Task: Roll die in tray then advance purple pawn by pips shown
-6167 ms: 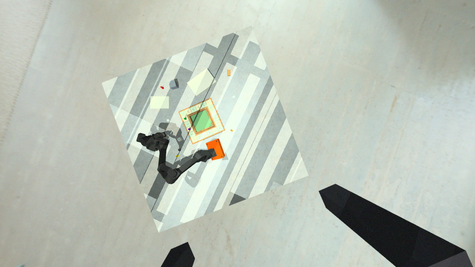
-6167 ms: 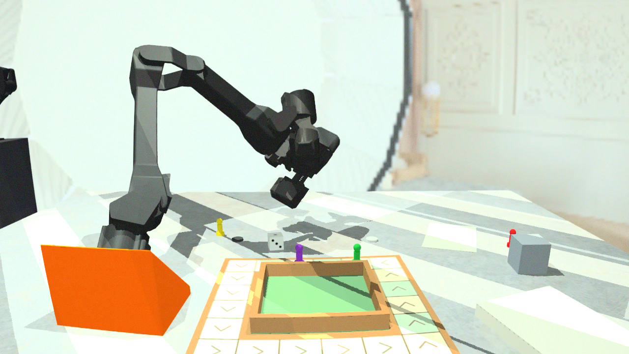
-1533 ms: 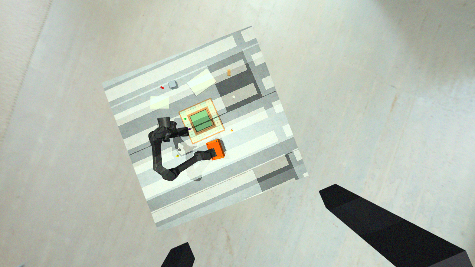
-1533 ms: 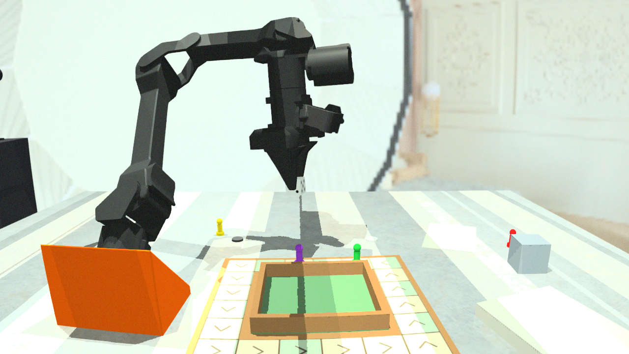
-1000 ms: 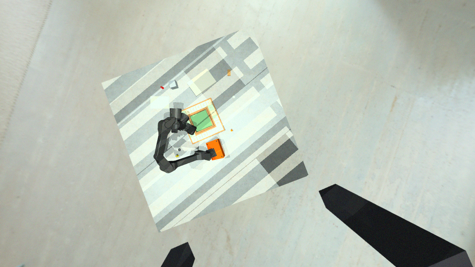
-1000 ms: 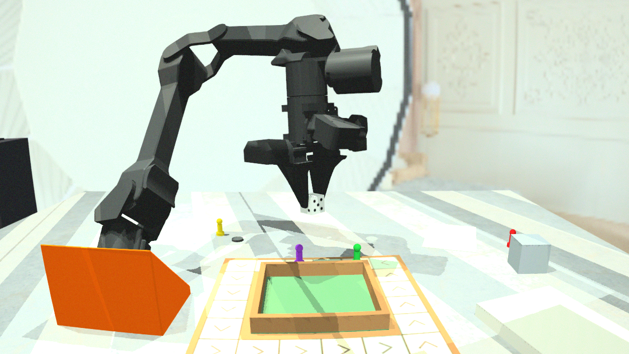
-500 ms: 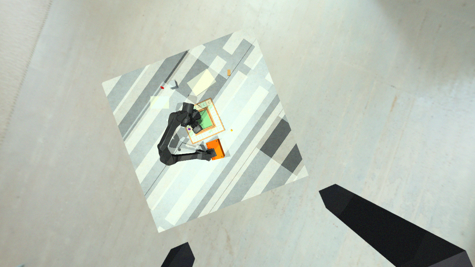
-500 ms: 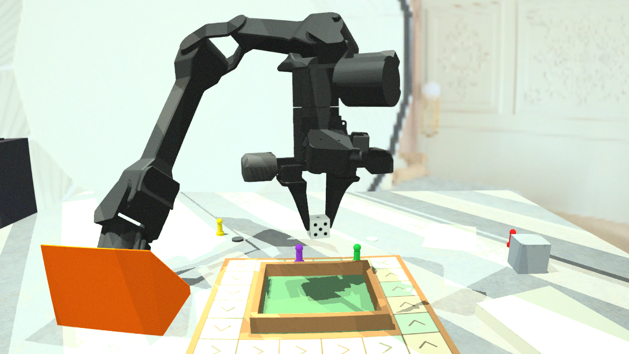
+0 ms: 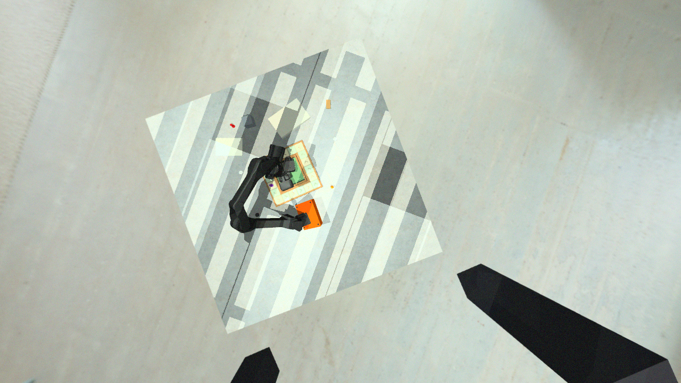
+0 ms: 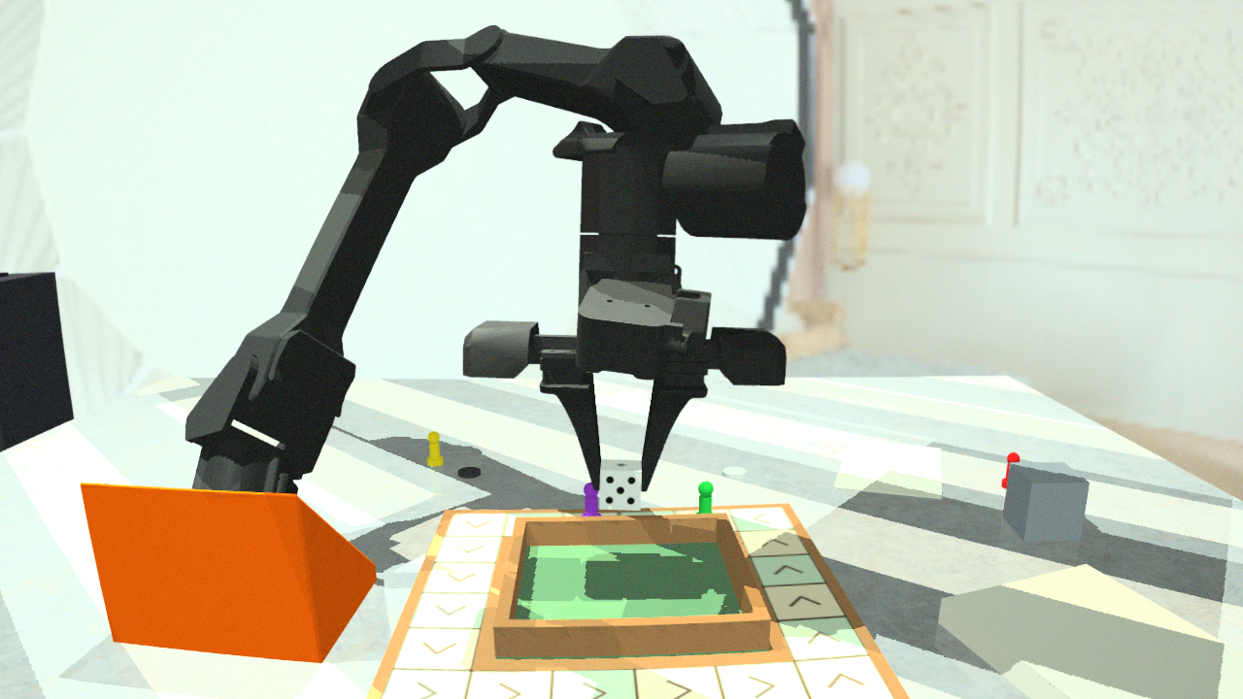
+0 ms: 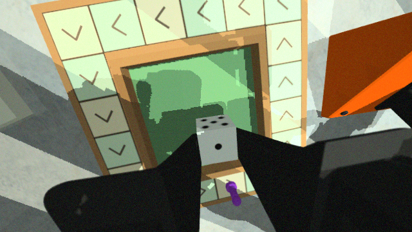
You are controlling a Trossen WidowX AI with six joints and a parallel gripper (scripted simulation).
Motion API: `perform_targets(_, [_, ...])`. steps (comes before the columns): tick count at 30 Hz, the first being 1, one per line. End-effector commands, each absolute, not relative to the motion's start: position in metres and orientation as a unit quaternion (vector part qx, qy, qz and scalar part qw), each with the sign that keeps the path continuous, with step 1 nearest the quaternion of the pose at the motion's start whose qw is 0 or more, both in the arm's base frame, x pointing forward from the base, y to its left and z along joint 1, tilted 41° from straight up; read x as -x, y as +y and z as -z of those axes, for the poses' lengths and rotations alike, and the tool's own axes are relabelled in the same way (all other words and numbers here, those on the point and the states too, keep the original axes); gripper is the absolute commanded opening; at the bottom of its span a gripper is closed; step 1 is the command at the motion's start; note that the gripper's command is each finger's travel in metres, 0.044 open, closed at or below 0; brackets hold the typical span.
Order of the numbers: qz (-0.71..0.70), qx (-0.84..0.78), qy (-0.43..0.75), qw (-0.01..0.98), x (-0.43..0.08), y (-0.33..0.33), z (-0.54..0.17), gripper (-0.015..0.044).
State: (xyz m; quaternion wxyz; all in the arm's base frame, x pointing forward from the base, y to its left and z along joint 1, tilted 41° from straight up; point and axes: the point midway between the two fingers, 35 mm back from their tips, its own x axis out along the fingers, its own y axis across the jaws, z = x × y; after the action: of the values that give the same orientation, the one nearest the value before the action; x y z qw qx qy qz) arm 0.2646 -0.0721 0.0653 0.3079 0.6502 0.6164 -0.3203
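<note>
Die (image 10: 621, 486) (image 11: 217, 140): smooth, matt, plastic-looking. Tray walls (image 10: 632, 640) (image 11: 187, 45): brown, wood-like, matt; tray floor (image 10: 555, 578) (image 11: 222, 74) seen as smooth green, cloth or plastic cannot be told. Purple pawn (image 10: 590, 499) (image 11: 234, 193): smooth plastic look. Gripper (image 10: 621, 478) (image 11: 214, 136) and arm (image 10: 348, 225): black, mostly matt, plastic or metal not told apart. Orange block (image 10: 208, 574) (image 11: 370, 64): flat, smooth, plastic-like. Table top (image 9: 352, 209): stone-like mottling shown.

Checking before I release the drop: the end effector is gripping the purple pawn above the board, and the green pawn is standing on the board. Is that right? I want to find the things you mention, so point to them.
Not quite: the end effector (image 10: 621, 486) (image 11: 214, 136) is gripping the white die (image 10: 621, 486) (image 11: 217, 142), as the exterior and wrist views show. The rest holds.
</note>
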Motion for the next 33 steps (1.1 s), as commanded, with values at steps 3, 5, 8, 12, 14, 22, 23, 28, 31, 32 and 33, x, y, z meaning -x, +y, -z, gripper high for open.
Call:
perform_targets(3, [0.383, -0.602, 0.607, 0.351, -0.260, -0.068, -0.061, 0.0000])
perform_targets(5, [0.405, -0.586, 0.599, 0.367, -0.259, -0.067, -0.059, 0.0000])
perform_targets(8, [0.436, -0.563, 0.582, 0.393, -0.258, -0.066, -0.057, 0.0000])
perform_targets(12, [0.473, -0.535, 0.553, 0.428, -0.257, -0.066, -0.056, 0.0000])
perform_targets(14, [0.490, -0.524, 0.535, 0.446, -0.257, -0.066, -0.056, 0.0000])
perform_targets(22, [0.542, -0.490, 0.448, 0.516, -0.257, -0.064, -0.055, 0.0000])
perform_targets(23, [0.544, -0.489, 0.442, 0.520, -0.257, -0.064, -0.055, 0.0000])
perform_targets(28, [0.545, -0.488, 0.439, 0.521, -0.261, -0.065, -0.069, 0.0000])
perform_targets(31, [0.545, -0.488, 0.439, 0.521, -0.268, -0.066, -0.095, 0.0000])
perform_targets(32, [0.545, -0.488, 0.439, 0.521, -0.268, -0.066, -0.097, 0.0000])
perform_targets(33, [0.545, -0.488, 0.439, 0.521, -0.268, -0.066, -0.097, 0.0000])
